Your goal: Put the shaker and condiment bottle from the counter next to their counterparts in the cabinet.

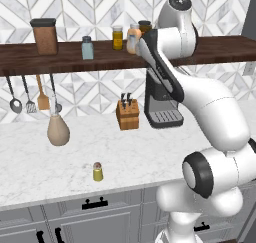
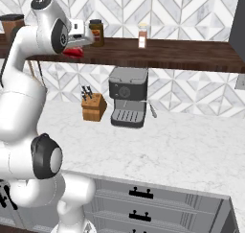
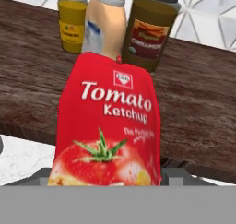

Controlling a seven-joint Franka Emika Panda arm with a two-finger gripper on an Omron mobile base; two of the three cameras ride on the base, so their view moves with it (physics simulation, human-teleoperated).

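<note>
The gripper [image 2: 76,47] holds the ketchup bottle [image 3: 108,126] at the shelf [image 3: 193,103], 3 jars just ahead; next it should set it down.

Illumination is even and bright, with no glare. No shadows fall beneath the shelf [image 1: 60,59] onto the wall. Rendering is slightly soft; the ketchup bottle [image 3: 108,126] at the shelf appears sharpest.

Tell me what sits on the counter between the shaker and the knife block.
Nothing: in the left base view, bare marble counter runs from the shaker up to the knife block.
</note>
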